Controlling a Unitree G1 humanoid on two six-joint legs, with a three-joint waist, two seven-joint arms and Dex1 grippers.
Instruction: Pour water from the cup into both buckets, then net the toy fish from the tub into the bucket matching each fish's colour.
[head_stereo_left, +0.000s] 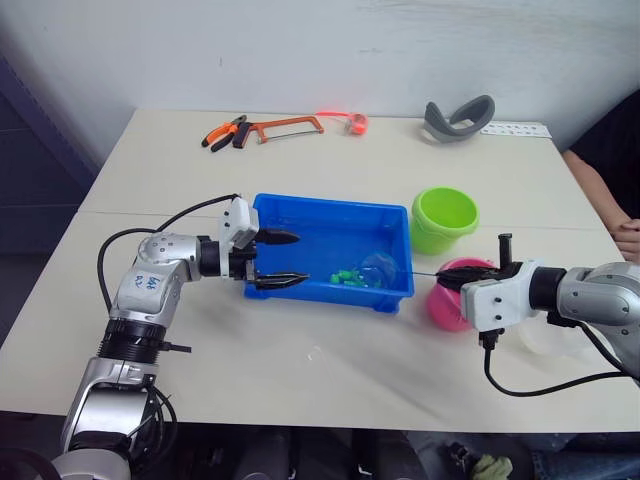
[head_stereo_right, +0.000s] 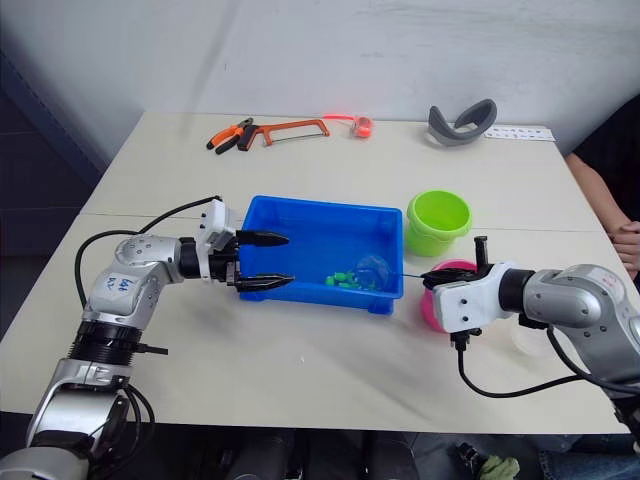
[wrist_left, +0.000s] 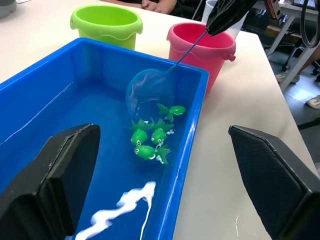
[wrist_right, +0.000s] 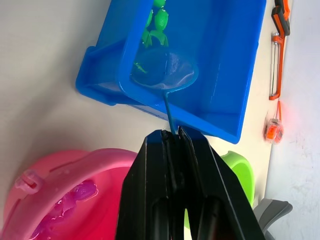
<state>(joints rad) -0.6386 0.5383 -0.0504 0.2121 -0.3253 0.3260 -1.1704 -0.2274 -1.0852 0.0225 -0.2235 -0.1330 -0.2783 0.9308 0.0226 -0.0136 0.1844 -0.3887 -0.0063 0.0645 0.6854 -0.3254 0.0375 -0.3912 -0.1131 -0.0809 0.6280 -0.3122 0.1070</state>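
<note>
I am netting green fish (wrist_left: 150, 142): right gripper (wrist_right: 172, 137) clenches the net (wrist_left: 150, 90) handle, left gripper (head_stereo_left: 277, 259) released; next, scoop under one.

Counted: one blue tub (wrist_left: 190, 150), two buckets (one green (wrist_left: 106, 24), one pink (wrist_left: 200, 47)), one net (wrist_left: 150, 90), four green fish (wrist_left: 152, 135), two grippers (head_stereo_left: 272, 260) (wrist_right: 172, 137).
</note>
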